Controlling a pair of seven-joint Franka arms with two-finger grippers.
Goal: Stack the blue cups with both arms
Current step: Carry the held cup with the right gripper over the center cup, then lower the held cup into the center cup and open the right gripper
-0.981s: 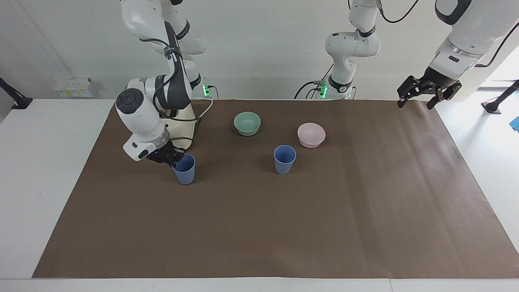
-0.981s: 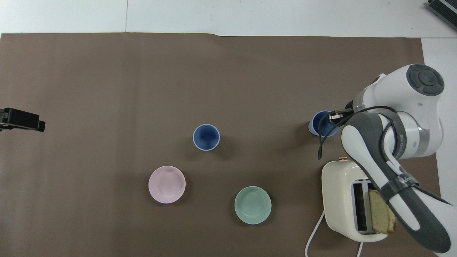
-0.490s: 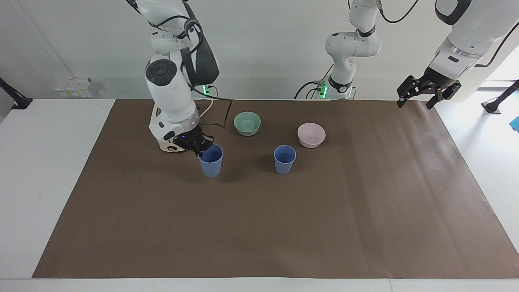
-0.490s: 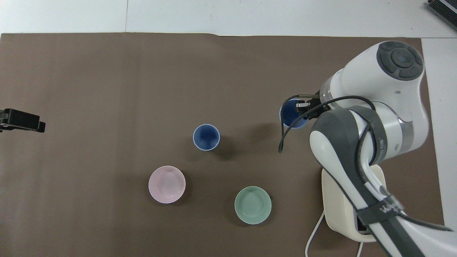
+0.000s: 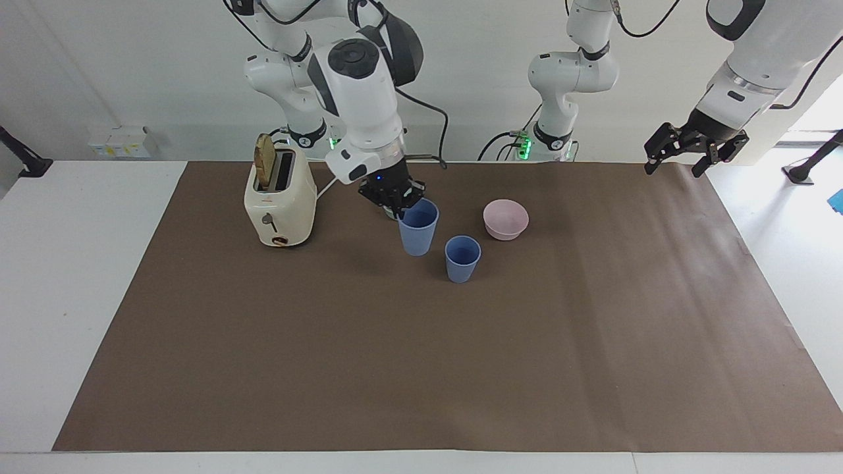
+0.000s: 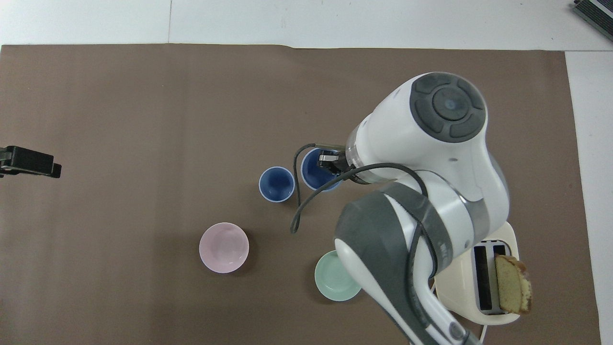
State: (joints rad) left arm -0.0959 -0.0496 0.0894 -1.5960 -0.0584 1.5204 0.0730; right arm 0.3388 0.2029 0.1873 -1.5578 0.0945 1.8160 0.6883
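One blue cup (image 5: 462, 259) (image 6: 277, 184) stands upright on the brown mat, close to the pink bowl. The second blue cup (image 5: 419, 228) (image 6: 313, 170) hangs upright above the mat, just beside the standing one toward the right arm's end. My right gripper (image 5: 402, 208) (image 6: 330, 164) is shut on its rim and reaches down from a raised wrist. My left gripper (image 5: 695, 150) (image 6: 28, 162) waits open and holds nothing, raised over the mat's edge at the left arm's end.
A pink bowl (image 5: 506, 218) (image 6: 223, 247) and a teal-green bowl (image 6: 333, 283) sit nearer to the robots than the standing cup. A cream toaster (image 5: 280, 197) (image 6: 459, 292) with a bread slice stands at the right arm's end. The right arm covers part of the green bowl from above.
My right arm has lifted the gripped cup and carried it from beside the toaster toward the middle, up next to the standing cup. The left arm has not moved.
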